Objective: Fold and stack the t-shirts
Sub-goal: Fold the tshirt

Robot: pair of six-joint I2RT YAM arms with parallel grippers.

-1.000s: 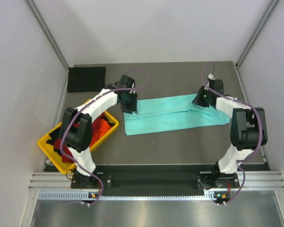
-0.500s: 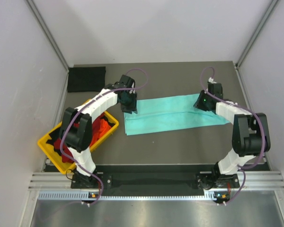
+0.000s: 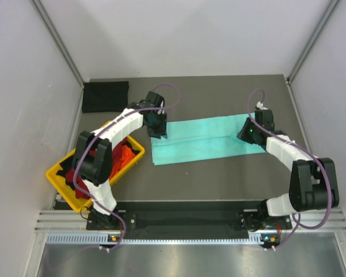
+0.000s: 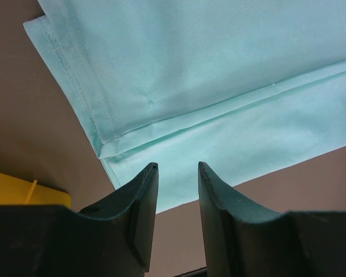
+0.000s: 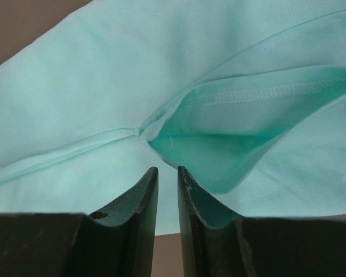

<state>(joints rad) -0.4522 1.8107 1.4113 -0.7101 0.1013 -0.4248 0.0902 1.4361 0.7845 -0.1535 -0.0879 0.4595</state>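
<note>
A mint-teal t-shirt (image 3: 202,138) lies as a long flat band across the middle of the table. My left gripper (image 3: 158,131) hovers over its left end, with the jaws open and nothing between them. The left wrist view shows the hemmed edge of the shirt (image 4: 219,69) beyond my left gripper (image 4: 177,165). My right gripper (image 3: 246,134) is over the shirt's right end. In the right wrist view my right gripper (image 5: 167,169) has its jaws a narrow gap apart and empty, just short of a gaping sleeve opening (image 5: 219,144). Red cloth (image 3: 124,154) and dark cloth lie in the tray.
A yellow tray (image 3: 57,176) sits at the table's left front, under my left arm. A folded black t-shirt (image 3: 105,96) lies at the back left corner. Grey walls close in the table on three sides.
My right gripper has moved toward the near right along the shirt's right end, and that arm has drawn back. The shirt's right end now looks shorter. The left arm has not moved.
</note>
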